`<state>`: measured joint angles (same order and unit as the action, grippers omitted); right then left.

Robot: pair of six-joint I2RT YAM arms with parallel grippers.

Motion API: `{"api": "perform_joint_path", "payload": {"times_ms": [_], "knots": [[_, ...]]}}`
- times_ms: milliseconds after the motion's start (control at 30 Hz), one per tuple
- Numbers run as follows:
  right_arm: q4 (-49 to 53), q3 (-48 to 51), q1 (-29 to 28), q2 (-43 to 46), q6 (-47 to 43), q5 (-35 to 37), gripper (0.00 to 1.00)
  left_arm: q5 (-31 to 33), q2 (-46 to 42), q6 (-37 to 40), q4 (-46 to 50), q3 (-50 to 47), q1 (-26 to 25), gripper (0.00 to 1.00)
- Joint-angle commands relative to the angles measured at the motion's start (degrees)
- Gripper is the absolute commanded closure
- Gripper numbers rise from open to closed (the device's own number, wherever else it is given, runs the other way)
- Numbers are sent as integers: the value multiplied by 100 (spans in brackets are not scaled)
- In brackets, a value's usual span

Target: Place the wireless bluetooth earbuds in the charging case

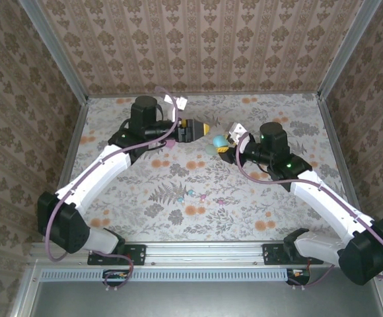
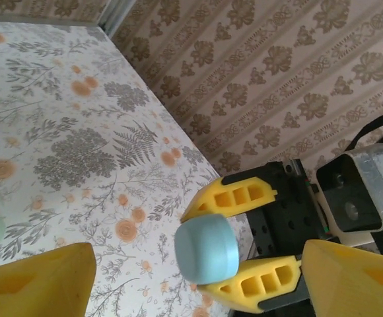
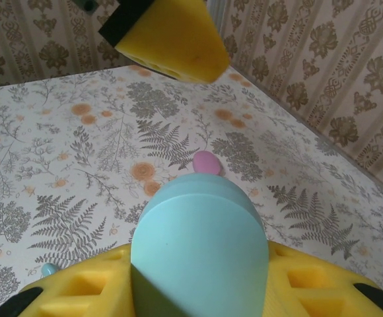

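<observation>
The right end effector (image 1: 231, 146) pinches the pale blue charging case (image 2: 206, 247) mid-frame, rounded end toward the spread left end effector (image 1: 201, 128) just beside it, while tiny earbuds (image 1: 191, 193) lie on the counter (image 1: 277, 198) below both.

Bright, soft, even light throughout; no harsh glare. Overhead view: sharp, colours a little washed out; faint, soft-edged shadows on the table (image 1: 178, 198) beneath the arms (image 1: 105, 168), either side of the case (image 1: 218, 140). Left wrist view: case (image 2: 206, 247) fairly crisp and evenly lit; left fingers (image 2: 36, 284) below it blurred, too near the lens; metal block (image 2: 370, 188) right of it carries a pale sheen. Right wrist view: case (image 3: 198, 257) very close, soft-edged, its lower left face in shade; one of the left fingers (image 3: 172, 39) above it blurred; table (image 3: 59, 132) behind it in focus.
</observation>
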<state>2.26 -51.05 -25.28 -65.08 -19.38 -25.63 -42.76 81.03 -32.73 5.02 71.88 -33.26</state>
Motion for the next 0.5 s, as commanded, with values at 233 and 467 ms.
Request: {"api": "perform_joint_path", "payload": {"times_ms": [233, 467], "knots": [[-338, -231, -166, -5, -67, 72, 66, -36, 469, 411, 684, 502, -352, 24], [-227, -337, -214, -90, -88, 270, 66, -127, 606, 468, 746, 604, -461, 27]]}}
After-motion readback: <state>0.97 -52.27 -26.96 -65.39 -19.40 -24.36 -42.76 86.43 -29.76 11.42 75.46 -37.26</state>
